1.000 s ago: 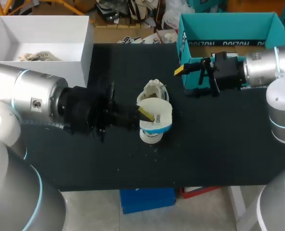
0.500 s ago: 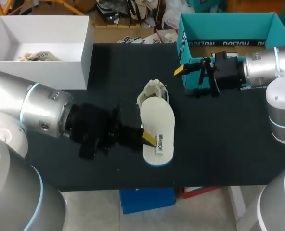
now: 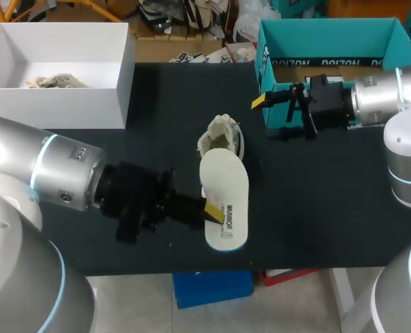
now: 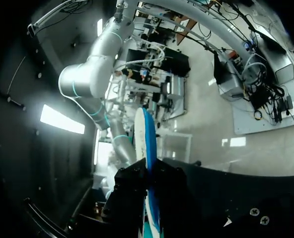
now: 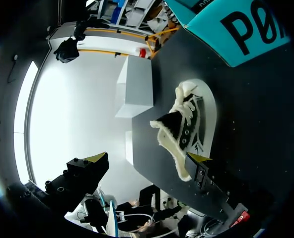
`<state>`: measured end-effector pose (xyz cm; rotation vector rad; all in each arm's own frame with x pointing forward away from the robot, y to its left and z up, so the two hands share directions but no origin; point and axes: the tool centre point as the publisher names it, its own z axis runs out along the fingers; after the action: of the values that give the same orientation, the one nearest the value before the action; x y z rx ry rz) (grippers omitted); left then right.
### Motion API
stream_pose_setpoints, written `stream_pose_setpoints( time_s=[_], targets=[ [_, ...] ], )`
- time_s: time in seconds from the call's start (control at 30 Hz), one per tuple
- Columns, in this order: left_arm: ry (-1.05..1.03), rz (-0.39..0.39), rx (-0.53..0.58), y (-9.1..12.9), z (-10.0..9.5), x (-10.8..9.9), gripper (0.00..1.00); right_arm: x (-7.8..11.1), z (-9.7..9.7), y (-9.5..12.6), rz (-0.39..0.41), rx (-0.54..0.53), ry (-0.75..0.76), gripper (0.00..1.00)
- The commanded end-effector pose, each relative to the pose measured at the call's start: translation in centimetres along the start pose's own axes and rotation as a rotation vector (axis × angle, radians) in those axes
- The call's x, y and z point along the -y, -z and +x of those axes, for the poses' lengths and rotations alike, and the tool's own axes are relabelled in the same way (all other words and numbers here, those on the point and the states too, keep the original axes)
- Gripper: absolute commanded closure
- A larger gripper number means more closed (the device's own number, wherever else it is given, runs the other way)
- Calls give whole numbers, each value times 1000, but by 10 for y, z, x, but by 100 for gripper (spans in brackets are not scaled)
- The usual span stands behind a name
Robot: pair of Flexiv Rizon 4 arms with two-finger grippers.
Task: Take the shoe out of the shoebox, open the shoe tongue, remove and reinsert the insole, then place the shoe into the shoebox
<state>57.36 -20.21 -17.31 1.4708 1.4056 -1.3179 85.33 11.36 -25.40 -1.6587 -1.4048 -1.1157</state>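
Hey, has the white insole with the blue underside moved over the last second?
Yes. The white insole has swung down flatter and toward the near edge of the black table, away from the black-and-white shoe, which stayed put.

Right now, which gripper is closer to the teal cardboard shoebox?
Right. The right gripper hangs open right by the front wall of the teal cardboard shoebox. The left gripper is away across the table, shut on the white, blue-edged insole.
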Motion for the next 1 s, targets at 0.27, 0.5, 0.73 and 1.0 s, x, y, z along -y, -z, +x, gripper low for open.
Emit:
stream_pose_setpoints(
  time_s=[0.27, 0.5, 0.73, 1.0],
  targets=[
    [-319, -108, 40, 5, 34, -26, 100, 0, 0, -2, -2, -1, 0, 0],
    [-377, -111, 109, 13, 56, -61, 100, 0, 0, -2, -2, -1, 0, 0],
    [-379, -100, 91, 12, 79, -101, 100, 0, 0, -2, -2, -1, 0, 0],
    [-357, -73, 62, 11, 93, -145, 100, 0, 0, -2, -2, -1, 0, 0]
  ],
)
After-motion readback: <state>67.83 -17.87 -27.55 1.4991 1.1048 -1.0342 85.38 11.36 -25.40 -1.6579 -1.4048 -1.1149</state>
